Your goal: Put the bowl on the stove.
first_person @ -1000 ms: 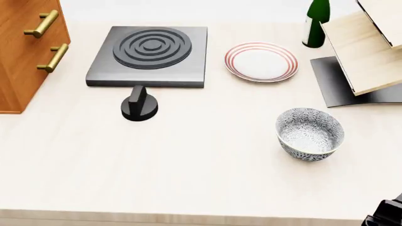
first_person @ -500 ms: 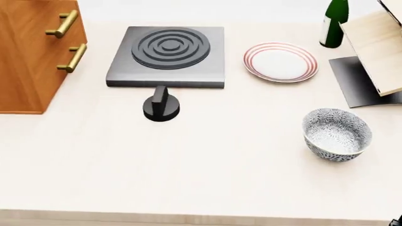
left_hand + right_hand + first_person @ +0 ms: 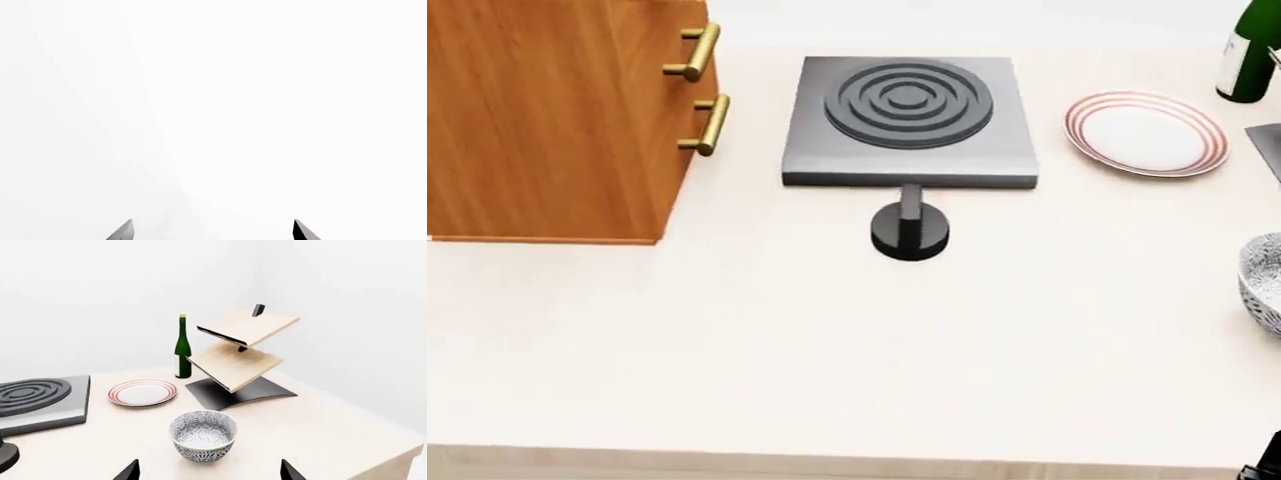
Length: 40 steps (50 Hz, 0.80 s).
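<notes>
while the right gripper [image 3: 208, 471] gapes, the bowl [image 3: 203, 434] sits just beyond.

Both claws end in dark, pointed, wedge-shaped fingertips [image 3: 128, 471].

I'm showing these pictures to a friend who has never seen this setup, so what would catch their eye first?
Probably the stove, a dark grey slab with a ringed burner, at the back of the pale table, with a black knob just in front. Next, the tall wooden cabinet with brass handles to the stove's left. In the right wrist view, the blue-patterned bowl sits near the camera, before a tilted two-tier wooden rack.
</notes>
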{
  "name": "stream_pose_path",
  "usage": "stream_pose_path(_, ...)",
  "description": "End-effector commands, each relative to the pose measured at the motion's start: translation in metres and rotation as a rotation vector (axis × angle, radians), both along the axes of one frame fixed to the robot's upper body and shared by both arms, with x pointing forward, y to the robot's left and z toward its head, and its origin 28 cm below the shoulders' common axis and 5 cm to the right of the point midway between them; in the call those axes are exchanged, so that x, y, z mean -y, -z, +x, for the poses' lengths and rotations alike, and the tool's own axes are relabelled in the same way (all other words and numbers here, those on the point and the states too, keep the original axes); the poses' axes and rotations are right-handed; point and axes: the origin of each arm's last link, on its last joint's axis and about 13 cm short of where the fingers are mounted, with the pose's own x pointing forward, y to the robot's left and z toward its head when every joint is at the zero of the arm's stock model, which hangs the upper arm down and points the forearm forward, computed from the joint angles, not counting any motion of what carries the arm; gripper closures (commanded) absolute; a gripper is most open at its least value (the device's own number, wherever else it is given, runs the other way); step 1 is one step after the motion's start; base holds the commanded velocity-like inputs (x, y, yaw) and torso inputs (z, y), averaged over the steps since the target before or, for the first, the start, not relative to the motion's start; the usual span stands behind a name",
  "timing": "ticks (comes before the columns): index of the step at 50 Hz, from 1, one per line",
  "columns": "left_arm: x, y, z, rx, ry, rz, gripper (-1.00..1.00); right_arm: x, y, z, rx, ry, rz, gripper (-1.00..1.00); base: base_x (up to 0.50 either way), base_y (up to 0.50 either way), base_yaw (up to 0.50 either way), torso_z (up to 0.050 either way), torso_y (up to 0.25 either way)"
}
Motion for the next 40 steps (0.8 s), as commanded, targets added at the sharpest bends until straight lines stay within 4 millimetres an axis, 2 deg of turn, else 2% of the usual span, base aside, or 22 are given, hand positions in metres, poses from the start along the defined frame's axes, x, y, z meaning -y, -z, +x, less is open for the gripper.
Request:
stream_pose_path(1, -0.0028, 0.0023, 0.0027, -0.030, -0.042, 0.002, -1.00, 0.0000, 0.0028, -0.0008, -0.002, -0.003, -0.002, -1.00, 0.00, 0.50, 0.00, 0.000, 0.000)
stream_pose_path(17, -0.0031, 0.0031, 0.0037, -0.040, -0.042, 0.000, -1.00, -0.0027, 0.0064, 0.0009, -0.043, -0.023, -0.058, -1.00, 0.00, 0.03, 0.00, 0.000, 0.000)
stream_pose_path(22, -0.0029, 0.0037, 0.0039, -0.045, -0.041, 0.002, -1.00, -0.0017, 0.0047, -0.0029, -0.008, -0.032, -0.044, -1.00, 0.04, 0.00, 0.00, 0.000, 0.000)
stream_pose_path(40, -0.0020, 0.0041, 0.0043, -0.048, -0.039, 0.005, -1.00, -0.0006, -0.0012, -0.0060, 0.014, -0.029, -0.099, -1.00, 0.49, 0.00, 0.00, 0.000, 0.000)
